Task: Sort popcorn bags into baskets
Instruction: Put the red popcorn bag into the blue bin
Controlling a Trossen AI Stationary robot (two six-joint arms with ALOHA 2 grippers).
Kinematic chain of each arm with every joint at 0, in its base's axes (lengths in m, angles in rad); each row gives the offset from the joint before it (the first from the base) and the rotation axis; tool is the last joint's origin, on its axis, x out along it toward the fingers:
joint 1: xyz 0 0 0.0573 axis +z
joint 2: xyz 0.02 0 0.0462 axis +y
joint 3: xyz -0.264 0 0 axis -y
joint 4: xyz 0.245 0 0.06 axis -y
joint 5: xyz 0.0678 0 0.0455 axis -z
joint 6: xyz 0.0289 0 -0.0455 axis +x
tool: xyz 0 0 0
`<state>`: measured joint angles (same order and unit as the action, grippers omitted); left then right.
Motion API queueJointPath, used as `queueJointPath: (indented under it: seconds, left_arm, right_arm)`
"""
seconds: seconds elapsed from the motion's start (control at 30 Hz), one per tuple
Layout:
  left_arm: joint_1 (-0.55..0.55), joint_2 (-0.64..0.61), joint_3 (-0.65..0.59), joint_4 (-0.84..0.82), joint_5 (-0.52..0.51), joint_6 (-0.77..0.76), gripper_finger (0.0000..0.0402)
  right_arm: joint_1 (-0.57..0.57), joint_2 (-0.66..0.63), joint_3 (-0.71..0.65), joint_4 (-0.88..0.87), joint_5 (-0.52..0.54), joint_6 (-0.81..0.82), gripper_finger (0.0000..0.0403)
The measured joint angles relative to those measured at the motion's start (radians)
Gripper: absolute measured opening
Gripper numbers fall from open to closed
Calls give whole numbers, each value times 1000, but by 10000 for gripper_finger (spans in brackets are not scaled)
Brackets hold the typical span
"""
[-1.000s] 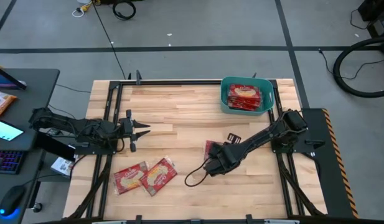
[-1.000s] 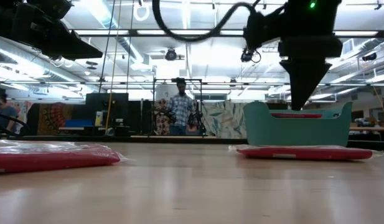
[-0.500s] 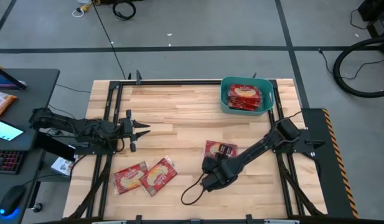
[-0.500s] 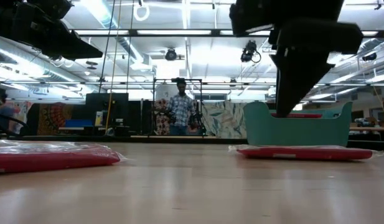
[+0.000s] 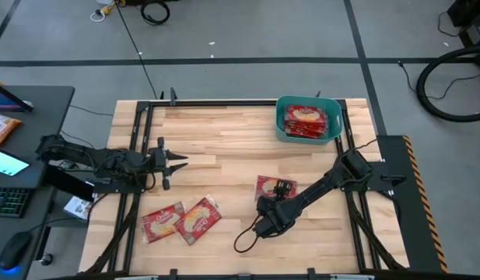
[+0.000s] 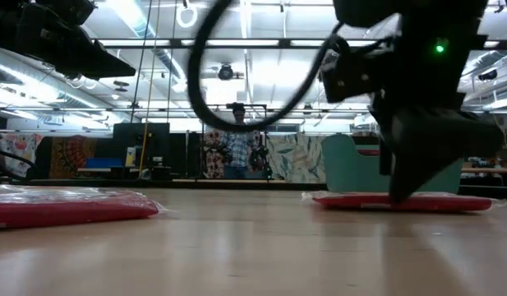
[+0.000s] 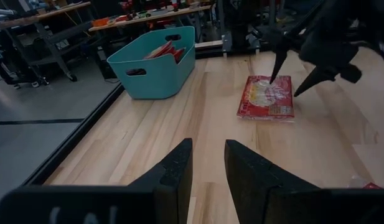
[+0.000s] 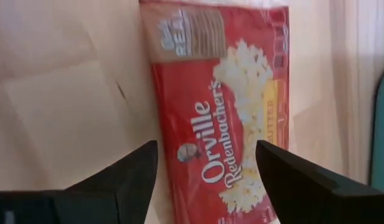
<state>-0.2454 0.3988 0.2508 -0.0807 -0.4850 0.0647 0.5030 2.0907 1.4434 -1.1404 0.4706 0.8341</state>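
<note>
A red popcorn bag lies flat on the table right of centre, also seen in the right wrist view. My right gripper is low over it, open wide, one finger over bare wood and the other at the bag's edge. Two more popcorn bags lie flat near the front left. The teal basket at the far right holds further bags. My left gripper hovers at the table's left, slightly open, holding nothing. My right gripper points down at the lone popcorn bag, its fingertips right at the bag's top face. I cannot tell whether they touch it. The bag lies flat on the table.
A black cable loop trails from the right wrist over the wood near the front edge. A desk with a keyboard and an orange packet stands left of the table. A person stands far behind the table.
My right gripper has swung toward the near edge, come down from well above the table to the lone popcorn bag, and spread its fingers wide. The bag has stayed where it lay.
</note>
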Motion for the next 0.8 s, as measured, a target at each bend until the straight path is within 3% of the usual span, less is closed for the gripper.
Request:
queueJointPath:
  seconds: [0.5, 0.8]
  left_arm:
    - [0, 0, 0, -1, 0, 0, 98]
    - [0, 0, 0, -2, 0, 0, 98]
  right_arm:
    - [3, -8, -116, 101, 49, -56, 211]
    - [-7, -9, -154, 191, 10, -123, 66]
